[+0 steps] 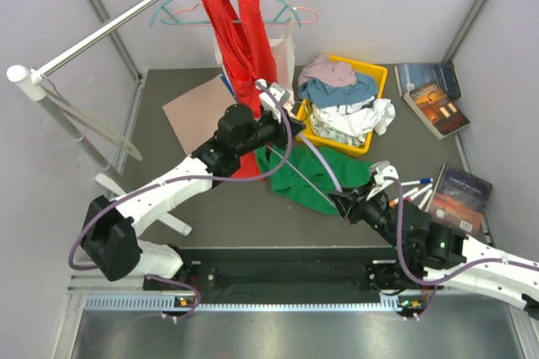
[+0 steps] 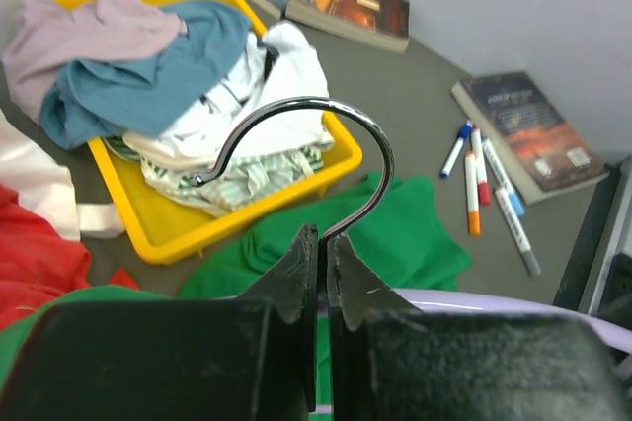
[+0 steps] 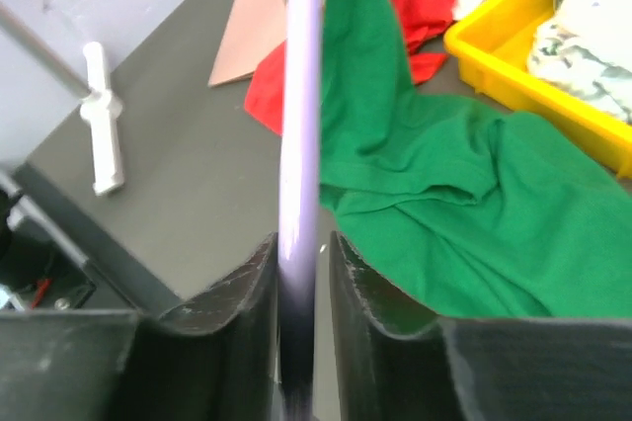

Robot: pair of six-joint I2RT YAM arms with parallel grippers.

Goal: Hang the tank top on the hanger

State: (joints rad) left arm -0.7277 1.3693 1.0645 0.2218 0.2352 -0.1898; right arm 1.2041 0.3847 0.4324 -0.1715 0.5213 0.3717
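Note:
The green tank top (image 1: 307, 175) lies crumpled on the grey floor between both arms; it also shows in the left wrist view (image 2: 395, 233) and the right wrist view (image 3: 464, 204). The lavender hanger (image 1: 313, 155) slants above it. My left gripper (image 1: 271, 99) (image 2: 322, 235) is shut on the stem of the hanger's metal hook (image 2: 296, 129). My right gripper (image 1: 344, 200) (image 3: 301, 243) is partly open around the hanger's lavender arm (image 3: 301, 115), with the tank top just to the right of it. The fabric lies clear of the hanger.
A yellow bin (image 1: 376, 70) of clothes stands behind the tank top. A red tank top (image 1: 242, 39) hangs on a teal hanger (image 1: 181, 7) from the rail (image 1: 126, 15), beside a pink hanger (image 1: 307, 15). Books (image 1: 431, 89), markers (image 1: 414, 190) and cardboard (image 1: 198, 110) lie around.

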